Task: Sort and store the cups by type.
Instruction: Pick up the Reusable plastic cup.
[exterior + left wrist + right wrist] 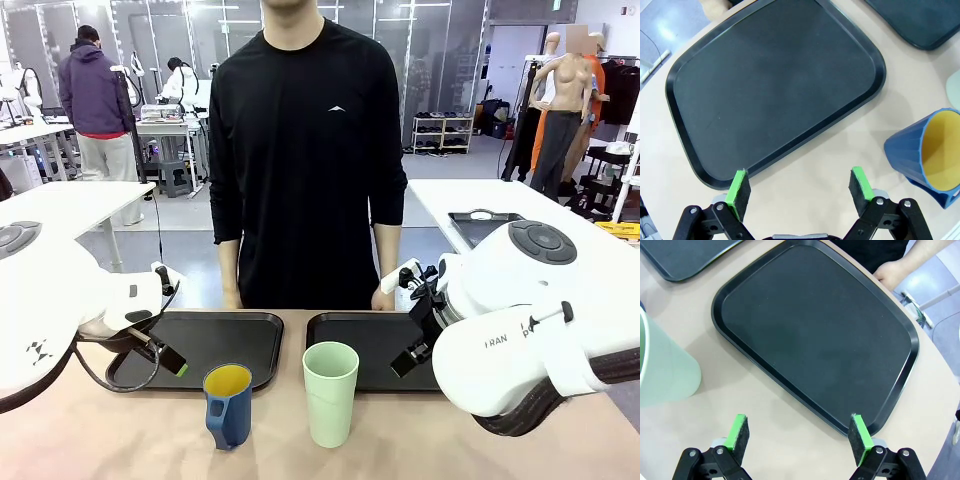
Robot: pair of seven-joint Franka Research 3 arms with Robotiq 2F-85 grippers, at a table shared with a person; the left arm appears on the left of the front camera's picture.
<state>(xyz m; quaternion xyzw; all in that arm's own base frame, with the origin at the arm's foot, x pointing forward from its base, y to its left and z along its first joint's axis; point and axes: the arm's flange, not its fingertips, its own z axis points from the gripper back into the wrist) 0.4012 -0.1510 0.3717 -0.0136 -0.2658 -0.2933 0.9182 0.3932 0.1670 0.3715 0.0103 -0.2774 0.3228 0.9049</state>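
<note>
While the blue mug (229, 405) and mint tumbler (330, 392) stand untouched, my left gripper (798, 174) and right gripper (798, 418) hang wide open, empty.

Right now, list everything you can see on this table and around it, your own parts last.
table: one, beige, between the robot and the person.
trays: two, black, left tray and right tray, side by side on the far half.
mug: one, dark blue with a yellow inside, upright in front of the left tray.
tumbler: one, pale mint-green, upright beside the mug, apart from it.
person: one, black long-sleeved top, standing at the far side, a hand at the table edge.
left claw: one, black with green pads, open, by the left tray's near edge.
right claw: one, black with green pads, open, by the right tray's near edge.
</note>
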